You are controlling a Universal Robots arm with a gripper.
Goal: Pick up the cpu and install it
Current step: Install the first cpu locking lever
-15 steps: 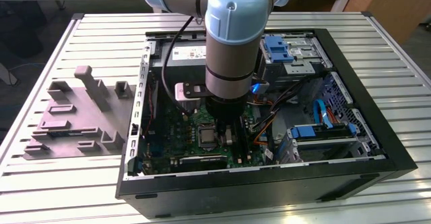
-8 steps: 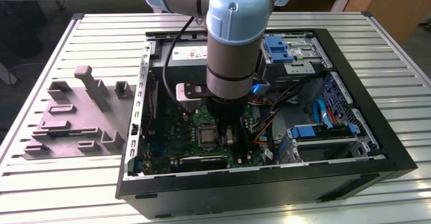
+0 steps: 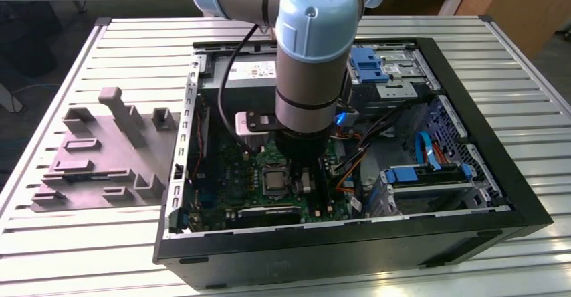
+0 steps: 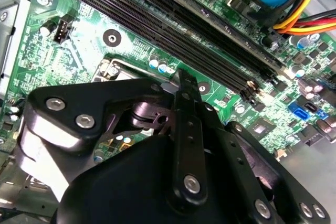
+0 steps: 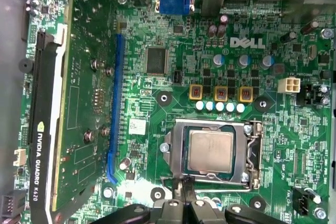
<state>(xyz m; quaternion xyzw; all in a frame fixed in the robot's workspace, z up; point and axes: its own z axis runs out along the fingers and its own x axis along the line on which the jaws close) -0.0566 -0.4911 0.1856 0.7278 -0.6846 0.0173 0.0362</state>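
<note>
Centrally in the exterior view, one robot arm reaches down into one open computer case that lies on a slatted metal table. One grey plastic fixture sits on the table at the exterior view's left, well apart from the arm.

One green circuit board covers part of the floor of the case. Its square socket frame holds one cpu, a flat silvery-grey square lying level inside the frame, lower centre of the first wrist view. In the exterior view the cpu appears just beside the arm's lower end. One graphics card stands on edge along the left of the first wrist view. Three gold-rimmed square parts and a row of five small round capacitors lie just above the socket.

One gripper shows at the bottom edge of the first wrist view, just below the socket; its fingers stand together with nothing between them. In the second wrist view the gripper hangs over the board, and four long dark memory slots run diagonally across the upper frame.
</note>
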